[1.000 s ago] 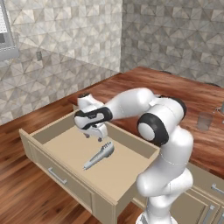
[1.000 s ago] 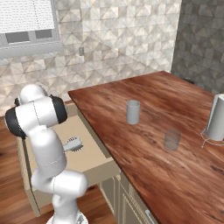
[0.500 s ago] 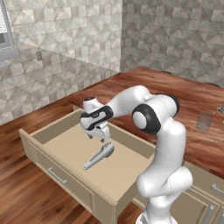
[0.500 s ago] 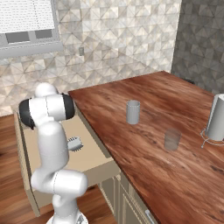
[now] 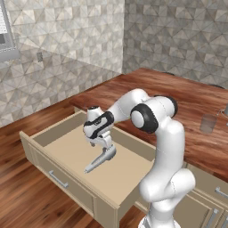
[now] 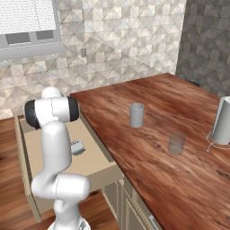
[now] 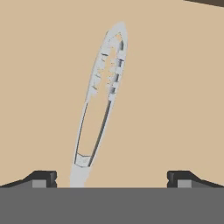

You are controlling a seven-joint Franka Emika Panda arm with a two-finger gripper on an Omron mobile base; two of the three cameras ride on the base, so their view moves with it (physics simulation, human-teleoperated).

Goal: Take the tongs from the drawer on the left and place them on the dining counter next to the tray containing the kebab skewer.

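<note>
The tongs (image 7: 99,100) lie flat on the floor of the pulled-out drawer (image 5: 67,147); your gripper (image 5: 105,147) hangs spread wide right over them, ready to straddle the arms.

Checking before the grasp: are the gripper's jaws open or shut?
Open. In the hand view both fingertips stand far apart, with the tongs lying flat between them.

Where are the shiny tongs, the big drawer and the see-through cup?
slim grey-silver metal tongs (image 7: 99,105), hand view, middle of the arms
wide light-beige wooden drawer (image 5: 67,151), left base view, bare floor
clear glass cup (image 6: 177,143), right base view, side wall
</note>
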